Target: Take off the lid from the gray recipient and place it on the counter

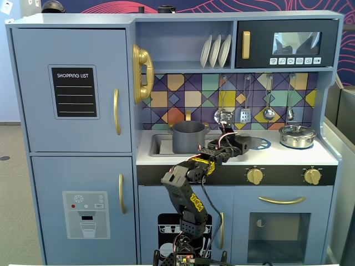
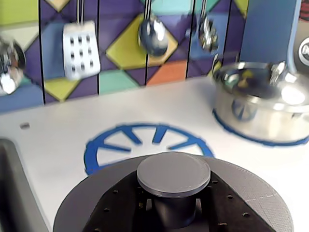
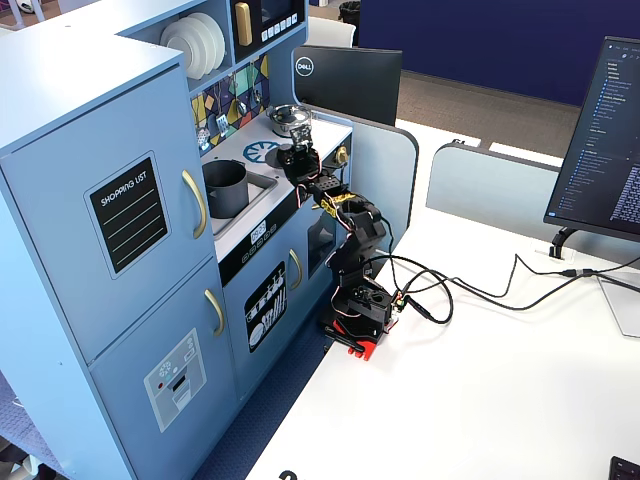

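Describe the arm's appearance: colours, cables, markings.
The arm is built of black segments with yellow patterned markings at the joints. Thin red and black cables loop along it near the gripper. Its base shows red, with black cables trailing across the white desk.

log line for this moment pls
lid: off gray pot, held by knob in gripper | pot: open, in sink recess | lid over counter by blue burner mark | placed: cannot tell
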